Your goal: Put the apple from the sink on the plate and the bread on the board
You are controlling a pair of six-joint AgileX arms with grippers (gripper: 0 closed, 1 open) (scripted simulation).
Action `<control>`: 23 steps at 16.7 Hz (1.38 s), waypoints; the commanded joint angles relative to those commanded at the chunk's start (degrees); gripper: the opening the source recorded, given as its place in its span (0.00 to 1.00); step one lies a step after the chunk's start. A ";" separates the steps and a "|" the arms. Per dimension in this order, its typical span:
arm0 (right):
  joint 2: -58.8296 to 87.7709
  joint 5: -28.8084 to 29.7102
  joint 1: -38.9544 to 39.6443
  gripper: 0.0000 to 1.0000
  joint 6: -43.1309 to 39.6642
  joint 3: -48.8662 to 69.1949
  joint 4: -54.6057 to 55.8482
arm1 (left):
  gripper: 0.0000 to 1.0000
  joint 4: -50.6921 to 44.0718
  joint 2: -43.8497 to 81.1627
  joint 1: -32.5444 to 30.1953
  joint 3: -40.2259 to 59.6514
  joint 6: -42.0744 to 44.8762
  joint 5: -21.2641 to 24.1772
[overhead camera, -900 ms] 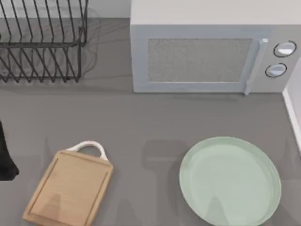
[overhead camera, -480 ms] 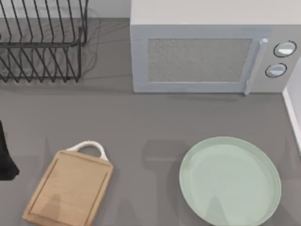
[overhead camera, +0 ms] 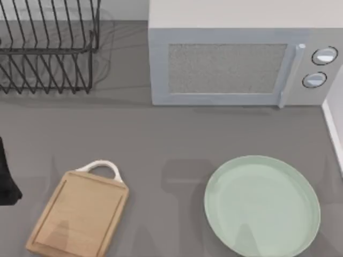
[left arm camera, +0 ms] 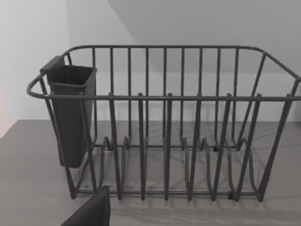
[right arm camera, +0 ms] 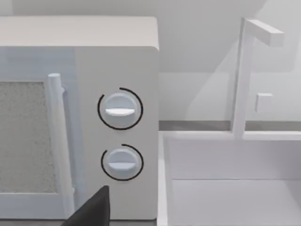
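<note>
Grey countertop (overhead camera: 161, 139) carries every item we describe. At the top view's left edge, a black part of our left arm (overhead camera: 6, 182) is parked; whether its fingers are open or closed we cannot tell. Behind it, at the back left, stands a black wire dish rack (overhead camera: 48, 48), with a dark cutlery cup (left arm camera: 70, 113) hung on one end in the left wrist view. Near the front left, the board (overhead camera: 80, 214) lies flat and bare, its white loop handle (overhead camera: 102, 167) pointing toward the back. A white microwave (overhead camera: 236, 67) occupies the back centre and right, door closed, two dials (right arm camera: 120, 109) beside the handle. At the front right, the plate (overhead camera: 262, 203) sits bare, well apart from the board. Beside the microwave, the right wrist view shows a white sink (right arm camera: 235, 197) with a faucet (right arm camera: 244, 75). We cannot tell the state of our right gripper.
</note>
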 joint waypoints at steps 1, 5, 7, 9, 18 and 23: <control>0.00 0.00 0.00 1.00 0.00 0.00 0.00 | 1.00 0.00 0.00 0.00 0.00 0.00 0.00; 0.00 0.00 0.00 1.00 0.00 0.00 0.00 | 1.00 0.00 0.00 0.00 0.00 0.00 0.00; 0.00 0.00 0.00 1.00 0.00 0.00 0.00 | 1.00 0.00 0.00 0.00 0.00 0.00 0.00; 0.00 0.00 0.00 1.00 0.00 0.00 0.00 | 1.00 0.00 0.00 0.00 0.00 0.00 0.00; 26.51 0.04 -3.44 1.00 -3.17 23.11 -15.01 | 1.00 0.00 0.00 0.00 0.00 0.00 0.00; 56.67 0.08 -6.86 1.00 -6.34 46.36 -29.97 | 1.00 0.00 0.00 0.00 0.00 0.00 0.00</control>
